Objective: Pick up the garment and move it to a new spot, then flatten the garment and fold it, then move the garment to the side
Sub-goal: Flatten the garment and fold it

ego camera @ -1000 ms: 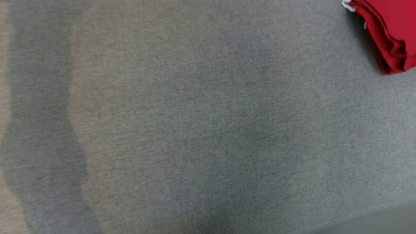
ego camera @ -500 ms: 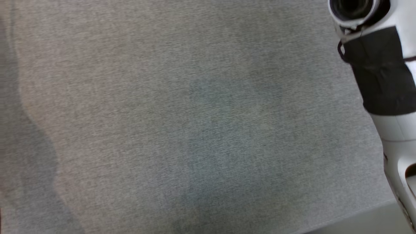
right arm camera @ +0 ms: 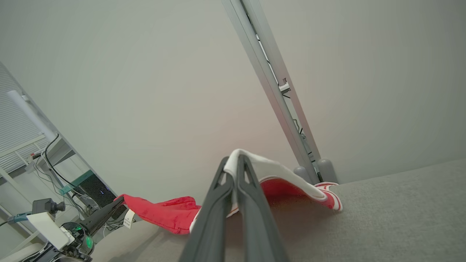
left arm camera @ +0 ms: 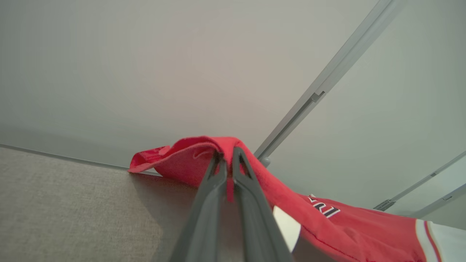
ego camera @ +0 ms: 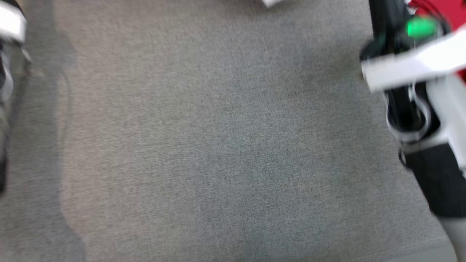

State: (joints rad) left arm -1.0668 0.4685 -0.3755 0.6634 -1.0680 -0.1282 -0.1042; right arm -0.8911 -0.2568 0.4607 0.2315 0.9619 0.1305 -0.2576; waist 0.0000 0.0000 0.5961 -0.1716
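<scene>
Red jersey cloth is pinched in the closed left gripper, and its white trim in the closed right gripper. The carry likely wants both arms level and evenly spaced, lest an edge slip. The jersey hangs from both tips, its slack resting on the grey upholstered surface.
</scene>
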